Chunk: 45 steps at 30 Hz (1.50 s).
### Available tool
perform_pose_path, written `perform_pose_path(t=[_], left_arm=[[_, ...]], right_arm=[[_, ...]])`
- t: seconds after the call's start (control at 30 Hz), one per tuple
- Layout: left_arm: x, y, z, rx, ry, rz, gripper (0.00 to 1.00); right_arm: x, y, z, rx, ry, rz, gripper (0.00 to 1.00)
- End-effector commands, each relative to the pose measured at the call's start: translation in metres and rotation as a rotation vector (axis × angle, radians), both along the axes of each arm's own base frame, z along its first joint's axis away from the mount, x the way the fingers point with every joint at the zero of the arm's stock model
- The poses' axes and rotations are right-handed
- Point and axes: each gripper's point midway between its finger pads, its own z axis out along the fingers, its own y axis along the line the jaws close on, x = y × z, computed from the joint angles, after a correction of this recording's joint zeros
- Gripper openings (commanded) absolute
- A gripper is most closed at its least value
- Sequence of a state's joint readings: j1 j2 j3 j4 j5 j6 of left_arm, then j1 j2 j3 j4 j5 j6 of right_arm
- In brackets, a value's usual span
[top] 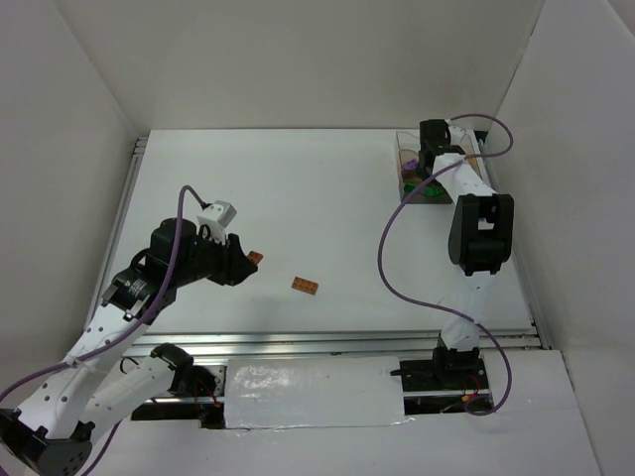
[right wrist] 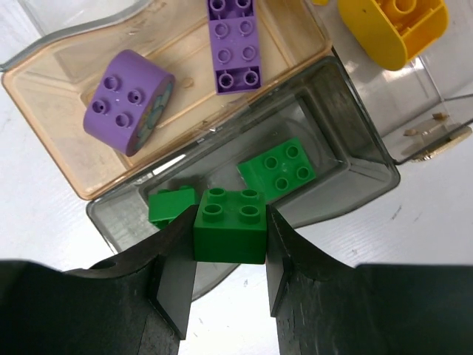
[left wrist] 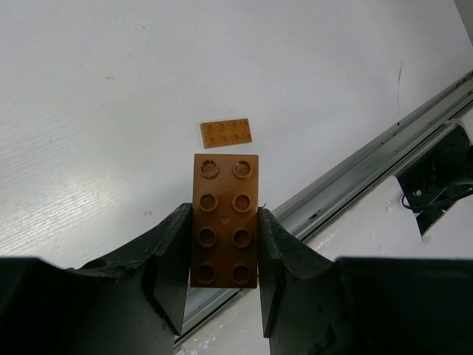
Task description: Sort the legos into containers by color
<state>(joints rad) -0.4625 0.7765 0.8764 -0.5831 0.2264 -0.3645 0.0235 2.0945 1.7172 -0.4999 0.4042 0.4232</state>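
Gripping a reddish-brown eight-stud brick (left wrist: 224, 222) by its long sides, the left claw (left wrist: 224, 251) is clenched on it, studs toward the wrist camera. In the top view this claw sits at about 8 o'clock over the worktop (top: 298, 188).

A second brown eight-stud piece (left wrist: 227, 133) lies flat on the worktop, studs up. It is at 12 o'clock from the held brick in the left wrist view, near it but apart.

The right claw (right wrist: 229, 248) is clenched on a green four-stud brick (right wrist: 230, 225). It holds the brick at the 7 o'clock end of the smoky grey compartment (right wrist: 332, 148). Contact with the rim cannot be told.

The containers (top: 409, 149) stand at about 1 o'clock on the worktop. In the right wrist view:
- The grey compartment holds a green flat four-stud piece (right wrist: 277, 168) and another green piece (right wrist: 171, 205), partly hidden behind the left finger.
- The tan compartment (right wrist: 192, 96), at 11 o'clock, holds a round purple brick (right wrist: 127, 101) and a purple eight-stud brick (right wrist: 235, 44), well apart.
- A yellow piece (right wrist: 395, 26) sits at 1 o'clock, cut by the frame edge.
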Motion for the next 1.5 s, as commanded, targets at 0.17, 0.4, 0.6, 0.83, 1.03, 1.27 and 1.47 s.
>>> perform_pose_path(t=[0.17, 0.4, 0.6, 0.83, 1.03, 1.27, 1.47], left_arm=[[0.002, -0.006, 0.009, -0.01, -0.041, -0.042, 0.0], [0.002, -0.005, 0.009, -0.01, -0.042, -0.031, 0.0], [-0.001, -0.008, 0.015, -0.029, -0.053, -0.054, 0.0], [-0.043, -0.042, 0.042, -0.187, -0.09, -0.369, 0.0], [-0.093, -0.055, 0.074, -0.322, -0.174, -0.637, 0.0], [-0.131, -0.055, 0.092, -0.403, -0.229, -0.813, 0.0], [-0.135, -0.055, 0.092, -0.41, -0.228, -0.839, 0.0]], right_arm=[[0.018, 0.008, 0.011, 0.023, -0.036, 0.05, 0.46], [0.009, 0.012, 0.029, 0.057, -0.067, 0.037, 0.74], [-0.02, 0.087, 0.071, 0.175, -0.121, 0.249, 0.75], [-0.191, 0.32, 0.152, 0.66, -0.252, 1.295, 0.74], [-0.336, 0.374, 0.194, 0.842, -0.391, 1.775, 0.73], [-0.416, 0.37, 0.23, 0.927, -0.461, 2.099, 0.73], [-0.459, 0.377, 0.248, 0.966, -0.491, 2.243, 0.73]])
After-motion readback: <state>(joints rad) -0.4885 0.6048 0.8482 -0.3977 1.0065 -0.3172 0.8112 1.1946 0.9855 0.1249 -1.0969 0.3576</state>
